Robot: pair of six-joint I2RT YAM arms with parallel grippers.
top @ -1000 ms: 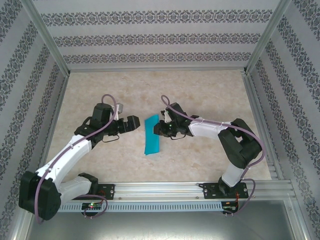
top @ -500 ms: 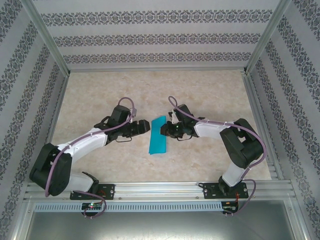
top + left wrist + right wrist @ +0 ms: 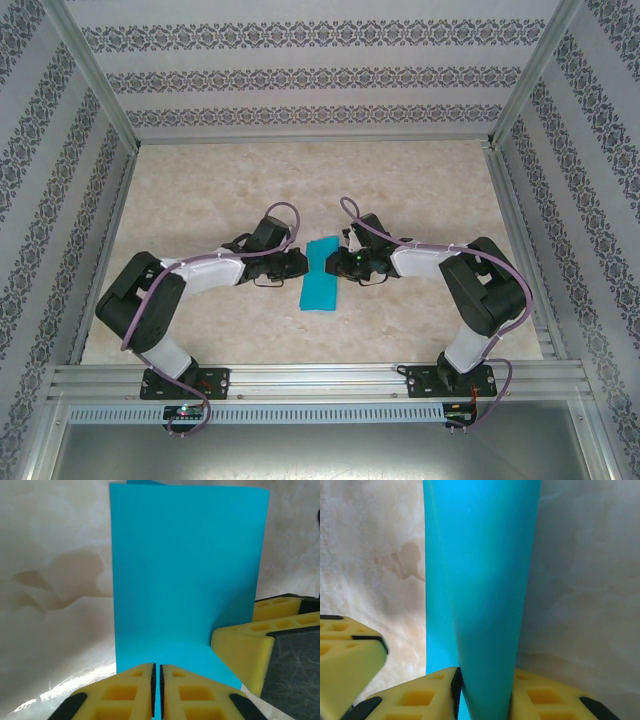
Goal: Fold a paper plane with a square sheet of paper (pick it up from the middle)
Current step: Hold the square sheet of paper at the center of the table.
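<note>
The teal-blue square sheet of paper point(image 3: 320, 285) lies folded into a narrow strip on the table middle, between both grippers. My right gripper point(image 3: 340, 263) is part open around the sheet's right side; in the right wrist view a raised curl of paper point(image 3: 480, 555) runs up from between its yellow fingers point(image 3: 485, 672). My left gripper point(image 3: 298, 262) stands at the sheet's left edge. In the left wrist view its jaws point(image 3: 156, 667) are shut to a hairline gap over the near edge of the paper point(image 3: 185, 570), and the right gripper's finger point(image 3: 240, 650) shows beside them.
The marbled beige table point(image 3: 200, 180) is bordered by aluminium rails point(image 3: 320, 375) at the front and patterned walls on the other sides. Both arms reach inward, elbows near the front corners.
The left arm has swung right until its gripper reached the paper's left edge. The right gripper and the paper have shifted slightly right, and the paper looks wider and lower.
</note>
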